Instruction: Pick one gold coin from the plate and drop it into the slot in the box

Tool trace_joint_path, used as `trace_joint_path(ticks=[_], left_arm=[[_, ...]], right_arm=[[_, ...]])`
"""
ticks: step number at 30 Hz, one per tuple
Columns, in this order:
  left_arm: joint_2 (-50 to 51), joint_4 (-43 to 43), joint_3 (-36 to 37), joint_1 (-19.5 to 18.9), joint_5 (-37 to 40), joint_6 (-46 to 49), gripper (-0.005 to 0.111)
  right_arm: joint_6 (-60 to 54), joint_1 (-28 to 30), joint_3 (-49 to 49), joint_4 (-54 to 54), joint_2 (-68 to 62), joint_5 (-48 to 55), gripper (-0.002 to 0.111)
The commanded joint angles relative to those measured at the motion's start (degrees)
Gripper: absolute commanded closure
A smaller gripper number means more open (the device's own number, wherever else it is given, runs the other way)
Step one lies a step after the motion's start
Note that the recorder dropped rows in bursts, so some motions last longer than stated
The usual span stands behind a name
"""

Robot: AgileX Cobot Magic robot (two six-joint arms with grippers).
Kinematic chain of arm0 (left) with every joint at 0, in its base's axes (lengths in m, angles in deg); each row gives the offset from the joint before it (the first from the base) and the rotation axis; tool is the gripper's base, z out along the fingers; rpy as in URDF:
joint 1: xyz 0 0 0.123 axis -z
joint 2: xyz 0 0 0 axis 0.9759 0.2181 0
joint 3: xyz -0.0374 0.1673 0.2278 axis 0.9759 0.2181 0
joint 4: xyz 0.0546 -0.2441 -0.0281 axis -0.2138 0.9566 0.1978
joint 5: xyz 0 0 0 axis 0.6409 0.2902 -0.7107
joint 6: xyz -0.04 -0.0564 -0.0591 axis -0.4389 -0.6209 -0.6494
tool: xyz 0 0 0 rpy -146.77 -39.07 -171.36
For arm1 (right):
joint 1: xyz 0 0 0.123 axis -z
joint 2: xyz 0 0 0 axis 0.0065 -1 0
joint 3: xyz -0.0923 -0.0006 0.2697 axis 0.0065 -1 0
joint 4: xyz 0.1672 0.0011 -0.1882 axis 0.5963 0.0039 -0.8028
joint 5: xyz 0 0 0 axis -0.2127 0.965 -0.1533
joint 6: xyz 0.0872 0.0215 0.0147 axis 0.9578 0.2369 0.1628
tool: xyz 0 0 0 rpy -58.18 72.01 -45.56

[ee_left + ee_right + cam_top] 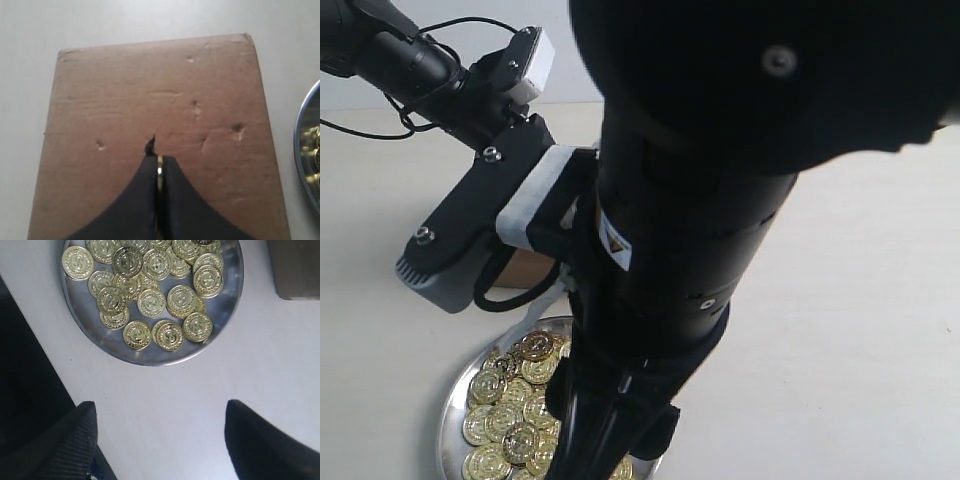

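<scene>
My left gripper point(159, 159) is shut on a gold coin point(159, 169) held edge-on, only its thin rim showing between the black fingers. Its tips hover just short of the slot point(150, 145), a short dark slit in the top of the brown cardboard box point(150, 90). The silver plate point(150, 359) holds several gold coins point(151, 302). My right gripper point(160, 412) is open over bare table just outside the plate's rim, with nothing between its fingers. In the exterior view the plate point(450, 400) sits at the bottom left and the box point(520, 268) is mostly hidden.
The right arm point(700, 200) fills the middle of the exterior view and hides the left gripper's fingers. The left arm point(470, 210) reaches in from the upper left. Small dents mark the box top point(237, 129). Plate rim point(302, 145) lies close beside the box. White table point(860, 330) lies all around.
</scene>
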Motion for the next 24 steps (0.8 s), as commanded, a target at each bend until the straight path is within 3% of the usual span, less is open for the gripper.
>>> trace_joint_path(ticks=[1, 24], left_arm=[[-0.12, 1.12, -0.39, -0.64, -0.83, -0.34, 0.107], [0.3, 2.19, -0.39, -0.64, -1.11, -0.85, 0.107]], right_arm=[[-0.03, -0.07, 0.21, -0.04, 0.05, -0.02, 0.041], [-0.03, -0.07, 0.21, -0.04, 0.05, -0.02, 0.041]])
